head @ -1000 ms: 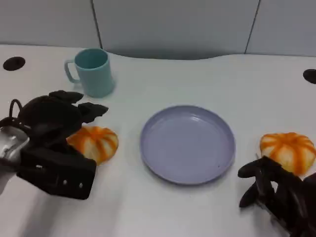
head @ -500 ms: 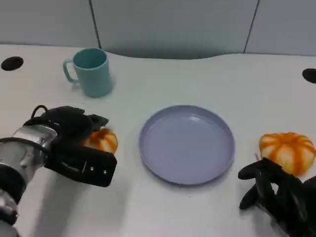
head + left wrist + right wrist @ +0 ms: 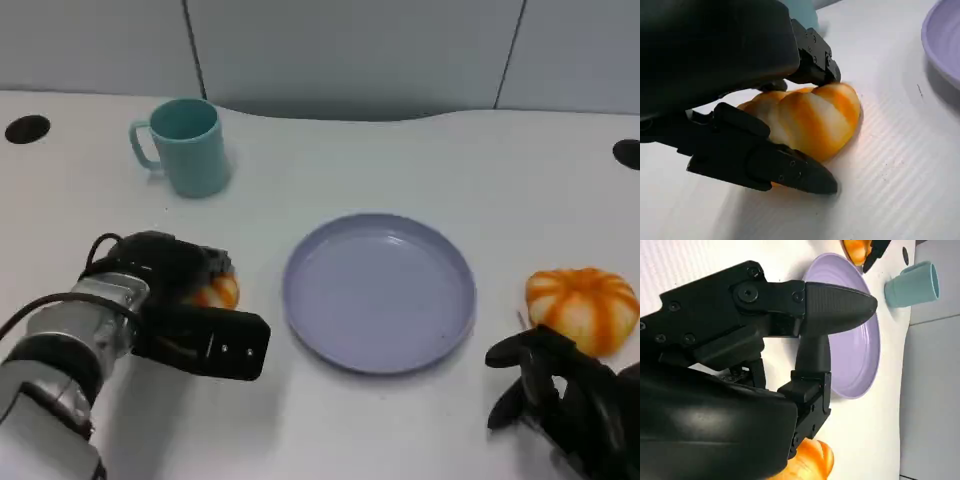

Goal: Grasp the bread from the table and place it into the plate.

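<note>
No readable text, label, brand, number or sign appears on anything in these views

head looks down — wrists sit close; all share the plate (image 3: 378, 290).
</note>
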You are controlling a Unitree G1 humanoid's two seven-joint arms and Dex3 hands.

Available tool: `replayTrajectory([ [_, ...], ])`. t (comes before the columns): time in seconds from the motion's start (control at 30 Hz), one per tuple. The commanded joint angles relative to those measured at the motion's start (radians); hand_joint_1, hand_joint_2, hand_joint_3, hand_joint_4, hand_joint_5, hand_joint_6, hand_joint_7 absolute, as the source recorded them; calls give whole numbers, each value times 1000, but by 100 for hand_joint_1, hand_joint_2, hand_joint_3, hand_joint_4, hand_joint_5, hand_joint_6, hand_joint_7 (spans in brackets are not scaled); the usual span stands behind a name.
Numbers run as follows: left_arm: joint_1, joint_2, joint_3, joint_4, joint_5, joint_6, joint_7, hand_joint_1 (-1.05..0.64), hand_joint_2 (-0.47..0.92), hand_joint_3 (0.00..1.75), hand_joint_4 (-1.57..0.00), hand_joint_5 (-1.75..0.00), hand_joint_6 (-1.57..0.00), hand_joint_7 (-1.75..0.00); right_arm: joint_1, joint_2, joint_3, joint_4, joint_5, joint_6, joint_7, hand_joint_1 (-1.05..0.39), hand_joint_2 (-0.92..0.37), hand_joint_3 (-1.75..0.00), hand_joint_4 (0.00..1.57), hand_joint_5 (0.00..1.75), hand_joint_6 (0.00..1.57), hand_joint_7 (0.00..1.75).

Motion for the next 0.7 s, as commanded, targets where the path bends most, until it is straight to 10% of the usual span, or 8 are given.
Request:
replayTrajectory([
  [0.03, 26, 18, 3, 18, -21, -35, 113, -30, 81, 0, -42, -172, -40, -165, 9, -9, -9, -2, 3, 5, -2, -30, -92, -54, 52, 175, 44, 153],
  [0.23, 44, 33, 17, 23, -44, -65, 237, -20, 90, 4, -77, -175, -54, -175, 9, -10, -4, -2, -7, -1, -7, -30, -92, -54, 51, 175, 43, 152],
  [0.7, 37, 14, 368, -49, -466, -294, 44, -11, 90, 4, -74, -175, -53, -175, 0, -6, -8, 19, -2, -19, -5, -29, -92, -56, 51, 175, 42, 153],
])
